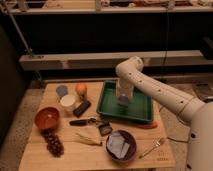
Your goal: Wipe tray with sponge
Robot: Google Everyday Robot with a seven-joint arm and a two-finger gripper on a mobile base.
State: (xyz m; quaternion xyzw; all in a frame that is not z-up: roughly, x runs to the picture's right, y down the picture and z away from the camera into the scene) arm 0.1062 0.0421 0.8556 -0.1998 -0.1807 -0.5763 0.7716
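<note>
right now we have the hand (123, 101) held above the tray (108, 109), over the middle of its floor, and a small pale blob sits right under it that we take to be the sponge (123, 103). we cannot tell whether the hand is closed on the sponge or merely over it, because the wrist hides that part. the tray itself lies on the right half of the wooden surface (37, 160), its near edge just beside an orange carrot-like thing (150, 125).

the first risk, as we judge it, is the sponge slipping free if our hold is loose; a sideways stroke would then leave it behind and we would drag bare metal across green plastic. the second is the tray sliding. it looks light and nothing pins it, so a firm push toward the near edge could shove it into the carrot and on toward the dark bowl (131, 151) holding pale cloth pieces (118, 144), or toward the fork (153, 146). a stroke to the left could knock the tray wall and nudge it against the small dark box (104, 128) and the knife-like tool (83, 121).

pressing too hard near a sloping side could also tip the tray. the orange (81, 89), the white cup (68, 102), the blue-grey disc (62, 90), the red bowl (47, 118) and the grapes (53, 143) stand well apart from us and seem safe.
</note>
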